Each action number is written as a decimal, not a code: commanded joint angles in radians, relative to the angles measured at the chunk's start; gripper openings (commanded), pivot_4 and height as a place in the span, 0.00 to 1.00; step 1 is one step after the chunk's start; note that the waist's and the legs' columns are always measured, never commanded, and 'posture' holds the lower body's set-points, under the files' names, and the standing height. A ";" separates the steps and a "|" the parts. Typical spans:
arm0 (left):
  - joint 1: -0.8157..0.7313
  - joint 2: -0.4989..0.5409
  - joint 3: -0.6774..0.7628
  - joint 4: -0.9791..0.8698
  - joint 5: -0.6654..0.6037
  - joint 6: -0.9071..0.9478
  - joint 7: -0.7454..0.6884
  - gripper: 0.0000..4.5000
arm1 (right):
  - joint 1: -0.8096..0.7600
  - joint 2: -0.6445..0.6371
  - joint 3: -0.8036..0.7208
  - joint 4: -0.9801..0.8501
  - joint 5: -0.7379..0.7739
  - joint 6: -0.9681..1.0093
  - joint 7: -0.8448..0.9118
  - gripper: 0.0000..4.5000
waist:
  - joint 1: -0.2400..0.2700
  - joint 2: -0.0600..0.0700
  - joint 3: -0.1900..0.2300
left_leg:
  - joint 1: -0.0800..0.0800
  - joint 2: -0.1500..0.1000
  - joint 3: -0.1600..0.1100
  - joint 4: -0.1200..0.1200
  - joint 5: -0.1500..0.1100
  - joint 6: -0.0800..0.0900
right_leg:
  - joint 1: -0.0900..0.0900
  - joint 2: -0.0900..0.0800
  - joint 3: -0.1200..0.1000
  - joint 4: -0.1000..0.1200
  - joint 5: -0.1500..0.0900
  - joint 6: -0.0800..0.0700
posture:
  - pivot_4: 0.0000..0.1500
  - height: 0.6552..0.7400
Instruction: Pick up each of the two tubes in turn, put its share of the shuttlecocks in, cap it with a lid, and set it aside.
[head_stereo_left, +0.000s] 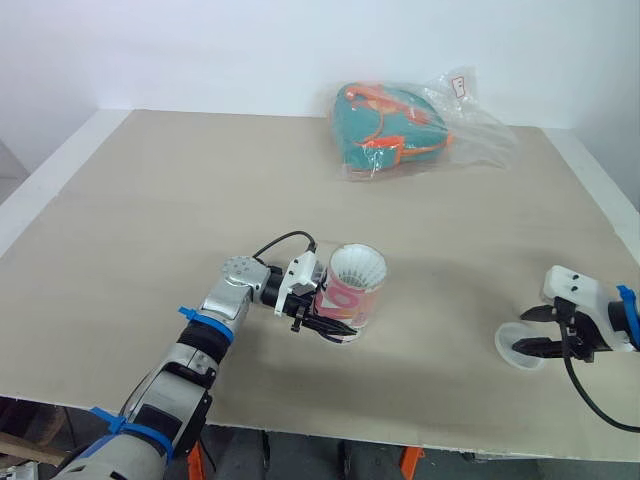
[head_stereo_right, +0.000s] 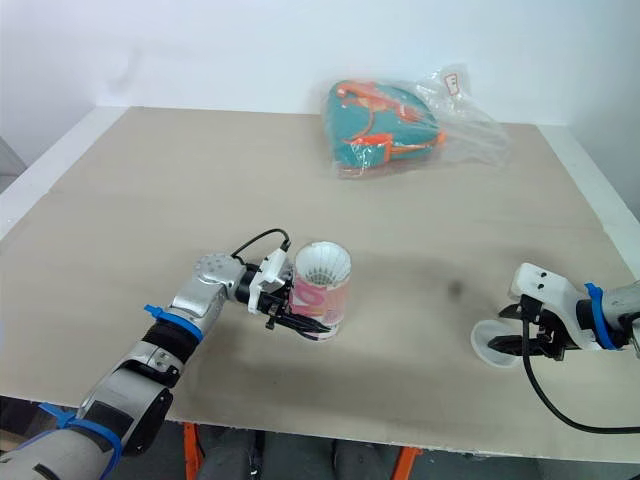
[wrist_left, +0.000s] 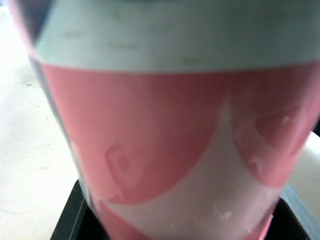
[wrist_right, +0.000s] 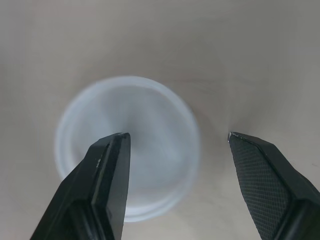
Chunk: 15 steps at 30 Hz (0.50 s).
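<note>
Tube (head_stereo_left: 350, 300), pink and white, stands upright on the table (head_stereo_left: 150, 220) with the left gripper (head_stereo_left: 330, 328) clamped low on its wall, black fingers closed round the base. White feathers of the shuttlecocks (head_stereo_left: 357, 265) fill its open mouth, about level with the rim; how many are stacked below cannot be told. Well off to that gripper's right, the lid (head_stereo_left: 520, 345), a shallow translucent disc, lies flat on the table under the right gripper (head_stereo_left: 531, 331), whose jaws are spread wide. In the right wrist view one finger (wrist_right: 107, 170) hangs over the lid's inside while the other stands outside its rim, so the pair brackets one side of the wall; whether either touches it cannot be told.

The step in hand looks to be capping: the tube seems loaded and only the lid is wanting. To do it well, the right gripper should pinch the rim squarely, since thin plastic is likely to slip or tilt. It should then lift the lid level, carry it across and press it straight down over the feathers without crushing them, with the left gripper keeping the tube plumb.

Far beyond both grippers a teal bag (head_stereo_left: 395, 130) with orange trim lies in a clear plastic wrapper, its contents hidden.
</note>
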<state>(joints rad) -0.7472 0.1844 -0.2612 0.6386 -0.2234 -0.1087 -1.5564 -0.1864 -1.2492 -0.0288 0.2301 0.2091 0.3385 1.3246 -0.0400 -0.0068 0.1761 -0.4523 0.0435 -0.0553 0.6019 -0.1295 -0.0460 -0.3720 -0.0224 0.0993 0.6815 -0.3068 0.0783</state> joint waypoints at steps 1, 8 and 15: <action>0.013 0.011 -0.001 -0.025 0.000 0.006 -0.003 0.48 | -0.003 0.002 0.015 0.018 -0.019 -0.006 0.027 0.75 | 0.000 0.000 0.000 | 0.000 0.000 0.000 0.000 0.000 0.000 | 0.000 0.000 0.000 0.000 0.000 0.000 | 1.00 1.00; 0.007 0.005 0.000 -0.020 0.003 -0.002 0.004 0.48 | -0.002 -0.008 -0.007 -0.055 0.014 0.029 0.060 0.18 | -0.001 0.000 0.000 | 0.000 0.000 0.000 0.000 0.000 0.000 | 0.001 0.000 0.000 0.000 0.000 0.000 | 1.00 1.00; 0.004 -0.008 0.003 -0.004 0.005 -0.022 0.015 0.48 | -0.034 -0.016 -0.045 -0.205 0.029 0.075 0.029 0.01 | -0.001 0.000 0.000 | 0.000 0.000 0.000 0.000 0.000 0.000 | 0.000 0.000 0.000 0.000 0.000 0.000 | 1.00 1.00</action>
<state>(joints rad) -0.7447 0.1806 -0.2603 0.6380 -0.2221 -0.1144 -1.5479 -0.1901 -1.2493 -0.0251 0.0959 0.2132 0.3864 1.3662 -0.0413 -0.0064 0.1760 -0.4520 0.0434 -0.0557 0.6020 -0.1294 -0.0461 -0.3716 -0.0224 0.0991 0.6815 -0.3069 0.0785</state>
